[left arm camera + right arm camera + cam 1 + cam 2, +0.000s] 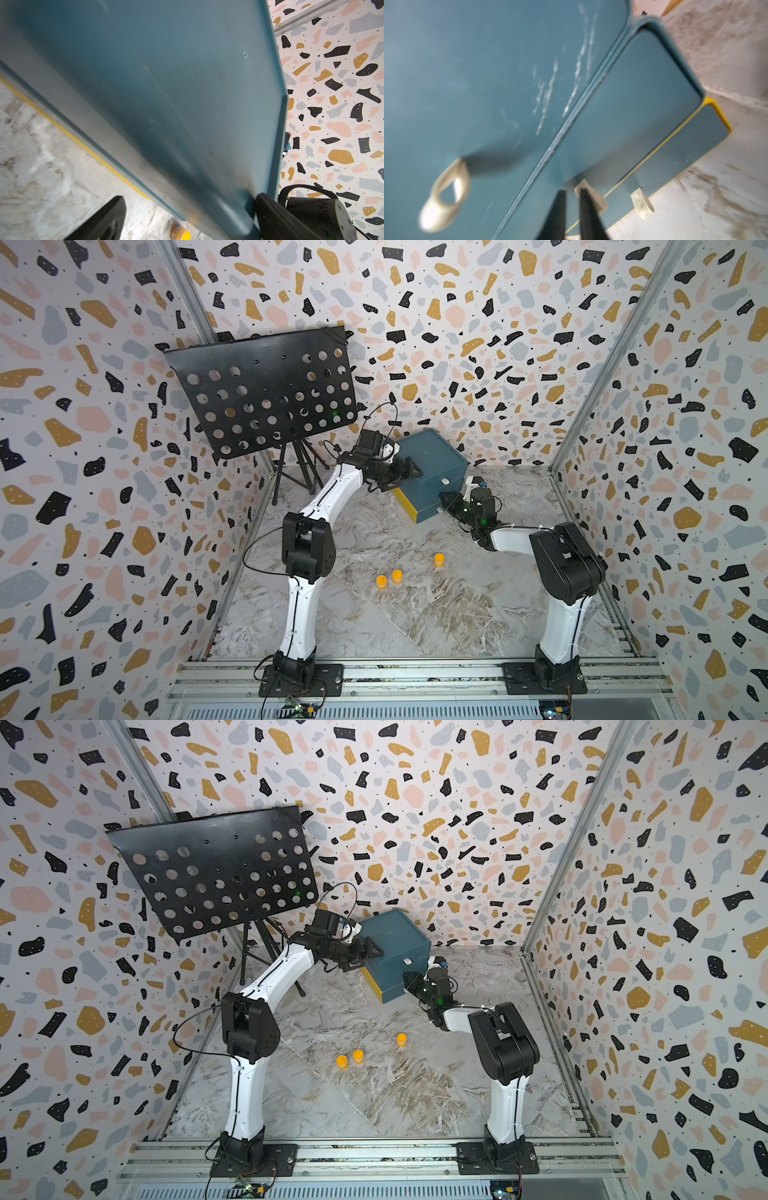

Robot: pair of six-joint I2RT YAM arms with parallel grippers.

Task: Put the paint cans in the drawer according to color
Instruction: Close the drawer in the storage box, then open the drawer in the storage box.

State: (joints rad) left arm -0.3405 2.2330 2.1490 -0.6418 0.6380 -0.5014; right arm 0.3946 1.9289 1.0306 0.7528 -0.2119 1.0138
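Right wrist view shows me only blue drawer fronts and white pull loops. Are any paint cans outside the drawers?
Observer: Yes. Three orange cans stand on the floor: a left can, a middle can beside it, and a right can apart.
Operator: Where is the left gripper?
Observer: The left gripper is at the left side of the cabinet, jaws open.
Operator: Is anything behind it?
Observer: A black music stand, in the rear left corner.

Orange paint can cut off by pic edge, label unreadable, drawer unit blurred in left wrist view.
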